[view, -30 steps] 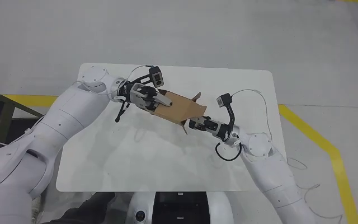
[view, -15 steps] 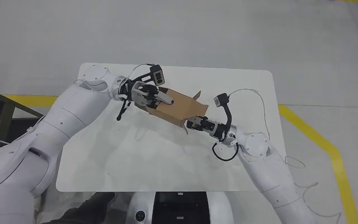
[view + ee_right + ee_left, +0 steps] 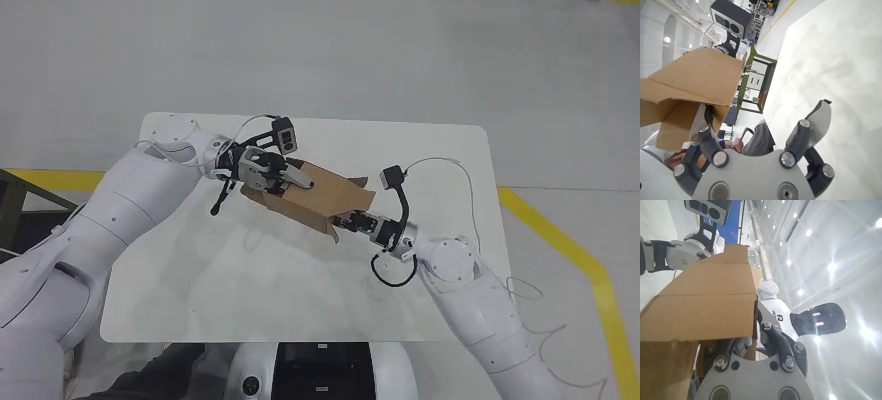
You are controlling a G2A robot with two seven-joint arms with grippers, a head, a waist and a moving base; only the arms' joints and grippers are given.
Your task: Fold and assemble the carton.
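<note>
Gripping one end of the brown carton [image 3: 315,197], the left end effector [image 3: 283,178] is sitting over the far, left-of-centre part of the white tabletop [image 3: 250,290]. In the top view one of its pale fingers is lying along the carton's upper panel. In the left wrist view its fingers [image 3: 765,318] are pinching narrowly on a cardboard wall, with the corrugated edge running down between them, so it is clamping the carton.

The carton is lying slantwise over the middle of the tabletop, its long axis running from the left end effector toward the right end effector [image 3: 348,222]. It is looking partly opened, with a flat creased top panel, side walls folding down, and short flaps sticking out at the end nearer the right arm. It is appearing to hang well above the surface rather than rest on it, though the top view is not making that certain.

The right end effector is spreading wide. In the right wrist view one of its fingers [image 3: 818,113] is standing free over bare tabletop, well apart from the cardboard. The other finger is tucking in behind the carton's end flap and touching it. The left arm's wrist camera [image 3: 730,20] is showing beyond the carton's far end, and a green metal frame [image 3: 757,83] is standing on the floor past the tabletop's edge
</note>
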